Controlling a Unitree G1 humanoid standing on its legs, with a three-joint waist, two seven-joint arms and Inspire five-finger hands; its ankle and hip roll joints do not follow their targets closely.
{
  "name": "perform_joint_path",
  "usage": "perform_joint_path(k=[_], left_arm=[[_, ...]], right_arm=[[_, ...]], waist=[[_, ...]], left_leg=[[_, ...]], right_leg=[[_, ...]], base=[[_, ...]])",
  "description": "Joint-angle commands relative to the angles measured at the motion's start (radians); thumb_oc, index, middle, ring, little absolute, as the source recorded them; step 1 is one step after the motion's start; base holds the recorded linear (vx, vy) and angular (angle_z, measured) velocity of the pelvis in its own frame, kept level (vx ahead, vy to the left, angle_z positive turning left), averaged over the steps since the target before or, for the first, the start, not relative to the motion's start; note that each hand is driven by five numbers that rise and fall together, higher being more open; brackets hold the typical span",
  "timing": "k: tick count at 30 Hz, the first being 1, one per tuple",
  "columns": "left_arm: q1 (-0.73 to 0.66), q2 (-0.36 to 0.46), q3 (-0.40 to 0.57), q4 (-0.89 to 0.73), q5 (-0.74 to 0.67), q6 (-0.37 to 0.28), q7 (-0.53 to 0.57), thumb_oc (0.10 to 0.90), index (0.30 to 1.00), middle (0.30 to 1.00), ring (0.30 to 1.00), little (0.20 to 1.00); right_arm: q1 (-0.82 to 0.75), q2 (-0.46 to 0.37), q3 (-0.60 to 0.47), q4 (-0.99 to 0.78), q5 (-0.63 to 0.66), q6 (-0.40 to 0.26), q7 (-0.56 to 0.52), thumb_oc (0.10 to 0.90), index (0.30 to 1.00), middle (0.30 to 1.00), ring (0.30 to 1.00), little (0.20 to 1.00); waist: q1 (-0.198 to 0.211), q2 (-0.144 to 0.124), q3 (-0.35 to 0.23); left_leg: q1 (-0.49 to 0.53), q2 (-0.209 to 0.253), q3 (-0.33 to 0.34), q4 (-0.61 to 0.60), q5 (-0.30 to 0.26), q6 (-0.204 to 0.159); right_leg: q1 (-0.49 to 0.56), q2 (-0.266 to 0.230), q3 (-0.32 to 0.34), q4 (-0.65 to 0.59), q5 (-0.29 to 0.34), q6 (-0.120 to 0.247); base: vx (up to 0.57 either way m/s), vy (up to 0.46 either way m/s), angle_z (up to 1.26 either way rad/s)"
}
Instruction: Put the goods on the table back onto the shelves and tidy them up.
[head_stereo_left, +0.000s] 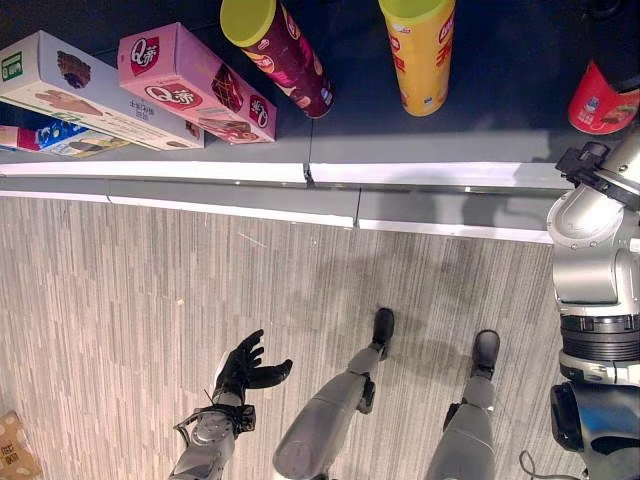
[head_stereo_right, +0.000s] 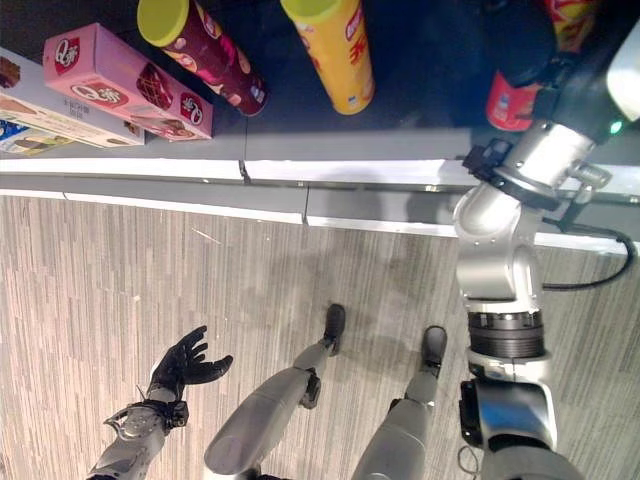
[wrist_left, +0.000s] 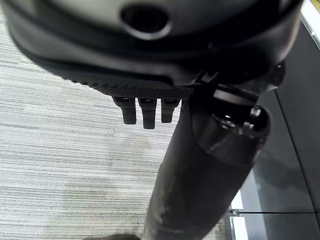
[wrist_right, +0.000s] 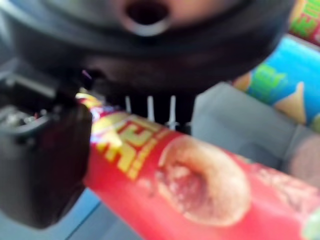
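Red is what I watch: the red can (wrist_right: 190, 185) lies across my right hand (wrist_right: 45, 165), whose fingers are curled round it, up over the dark shelf (head_stereo_left: 480, 130) near its right end. I judge this the placing step. Along the shelf stand a yellow can (head_stereo_left: 420, 55) and a maroon can (head_stereo_left: 280, 50), with a pink box (head_stereo_left: 195, 85) and a white box (head_stereo_left: 80, 90) toward the left end. My left hand (head_stereo_left: 245, 365) hangs slack and empty over the floor. Next I should stand the can beside the yellow 1, then let go.
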Motion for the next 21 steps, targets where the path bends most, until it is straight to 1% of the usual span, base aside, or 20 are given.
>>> perform_joint_path(k=[1,2,12,21], left_arm=[[0.071,0.065,0.009,-0.065,-0.013,-0.038,0.049,0.800,0.900,0.900,0.900,0.900],[0.072,0.065,0.008,-0.065,-0.013,-0.038,0.049,0.800,0.900,0.900,0.900,0.900],[0.080,0.061,0.005,-0.084,-0.020,-0.046,0.053,0.800,0.900,0.900,0.900,0.900],[0.084,0.060,0.008,-0.091,-0.016,-0.053,0.056,0.800,0.900,0.900,0.900,0.900]], right_arm=[[-0.162,-0.126,0.015,-0.113,-0.055,-0.063,-0.083,0.400,0.300,0.300,0.300,0.300],[-0.162,-0.126,0.015,-0.113,-0.054,-0.063,-0.084,0.400,0.300,0.300,0.300,0.300],[-0.164,-0.120,0.018,-0.108,-0.050,-0.065,-0.096,0.400,0.300,0.300,0.300,0.300],[-0.167,-0.134,0.022,-0.087,-0.052,-0.058,-0.106,0.400,0.300,0.300,0.300,0.300]], waist=[[0.008,0.090,-0.020],[0.009,0.090,-0.020],[0.017,0.108,-0.018],[0.020,0.117,-0.021]], left_leg=[[-0.169,0.053,-0.014,0.166,-0.125,-0.031],[-0.167,0.054,-0.014,0.168,-0.132,-0.032],[-0.211,0.043,-0.013,0.183,-0.134,-0.029],[-0.225,0.036,-0.014,0.176,-0.124,-0.034]], right_leg=[[-0.121,-0.106,-0.011,0.150,0.034,0.020],[-0.120,-0.105,-0.011,0.153,0.028,0.020],[-0.164,-0.111,0.004,0.173,0.021,0.017],[-0.178,-0.116,0.002,0.173,0.023,0.019]], base=[[0.00,0.000,0.00],[0.00,0.000,0.00],[0.01,0.004,0.01],[0.01,0.001,0.12]])
